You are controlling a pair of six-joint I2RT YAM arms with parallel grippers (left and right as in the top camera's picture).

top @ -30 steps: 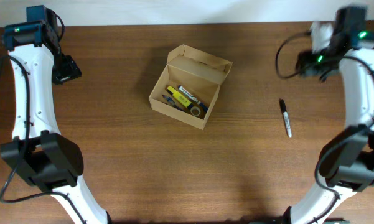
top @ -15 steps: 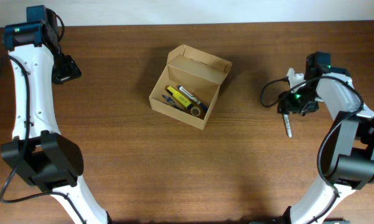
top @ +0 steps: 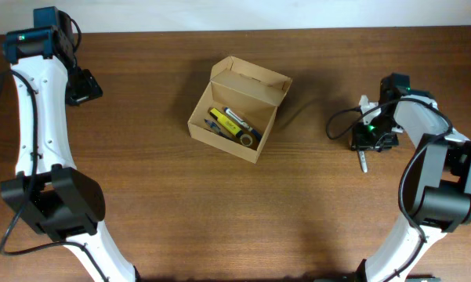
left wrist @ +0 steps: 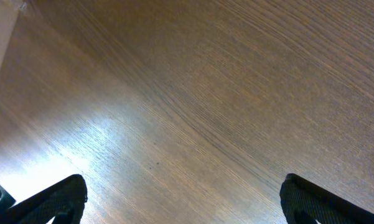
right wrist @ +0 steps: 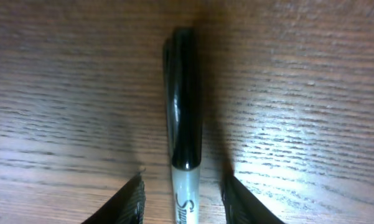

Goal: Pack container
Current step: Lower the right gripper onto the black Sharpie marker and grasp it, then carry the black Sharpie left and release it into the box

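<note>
The container (top: pixel 233 139), a small tan cardboard box with its flap lid open, sits mid-table and holds a yellow item, a pen-like item and a tape roll. A black-capped marker (top: pixel 364 160) (right wrist: pixel 183 124) lies on the table at the right. My right gripper (top: pixel 374 139) (right wrist: pixel 183 199) is down over the marker, open, with a finger on each side of its barrel and not touching it. My left gripper (top: pixel 85 86) (left wrist: pixel 183 199) is open and empty at the far left, above bare wood.
The wooden table (top: pixel 141 204) stretches all round the box. A pale wall strip (top: pixel 219 12) runs along the far edge. The right arm's black cable (top: pixel 338 121) loops just left of the right gripper.
My right arm has swung down from the back right corner to the marker and now straddles it. The left arm and box have not moved.
</note>
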